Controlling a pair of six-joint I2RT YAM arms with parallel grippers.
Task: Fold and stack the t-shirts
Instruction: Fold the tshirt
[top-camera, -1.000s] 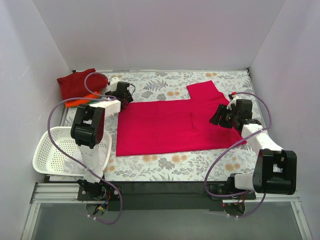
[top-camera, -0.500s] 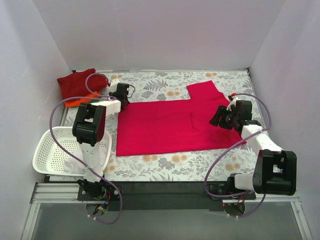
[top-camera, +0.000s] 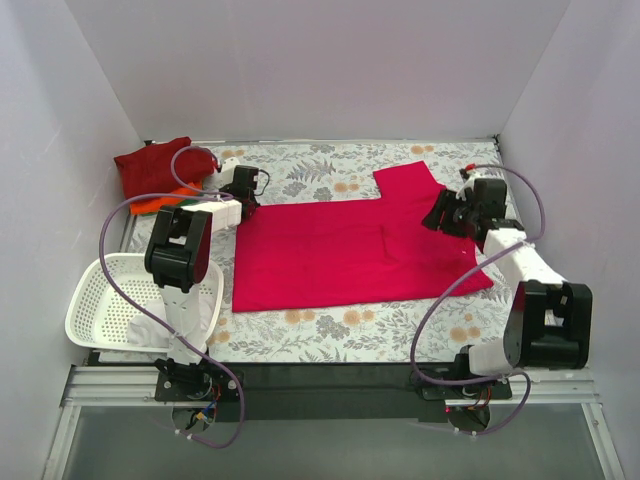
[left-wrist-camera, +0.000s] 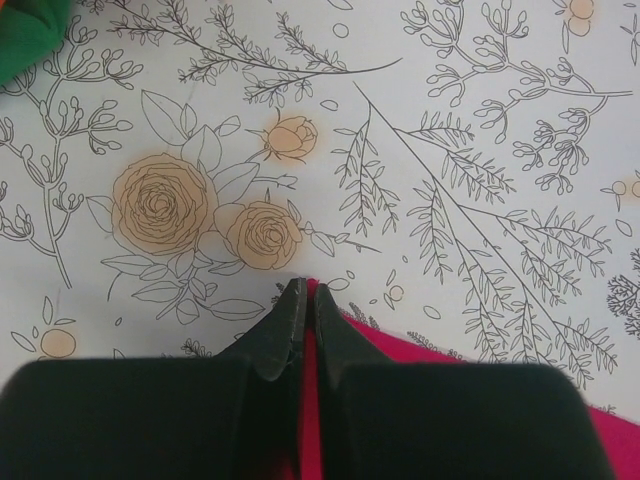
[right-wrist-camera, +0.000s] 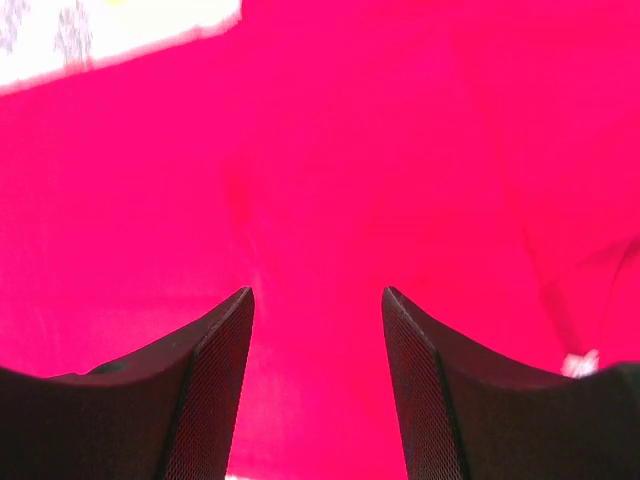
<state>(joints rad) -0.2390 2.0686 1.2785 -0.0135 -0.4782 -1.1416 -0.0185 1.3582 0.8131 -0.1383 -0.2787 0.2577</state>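
Observation:
A bright pinkish-red t-shirt (top-camera: 340, 255) lies spread flat on the floral table, one sleeve pointing to the far right. My left gripper (top-camera: 243, 205) sits at the shirt's far left corner. In the left wrist view it (left-wrist-camera: 306, 290) is shut, with a thin fold of the red cloth (left-wrist-camera: 404, 346) pinched between its fingers. My right gripper (top-camera: 442, 217) hovers over the shirt's right side near the sleeve. In the right wrist view it (right-wrist-camera: 317, 292) is open, with only red cloth (right-wrist-camera: 350, 150) below and nothing between the fingers.
A dark red shirt (top-camera: 150, 165) lies folded on an orange one (top-camera: 150, 206) in the far left corner; a bit of green cloth (left-wrist-camera: 25, 30) shows there too. A white lattice basket (top-camera: 110, 300) stands at the near left. White walls enclose the table.
My left gripper has closed on the shirt's far left corner. My right gripper has shifted a little toward the far side over the shirt, still open.

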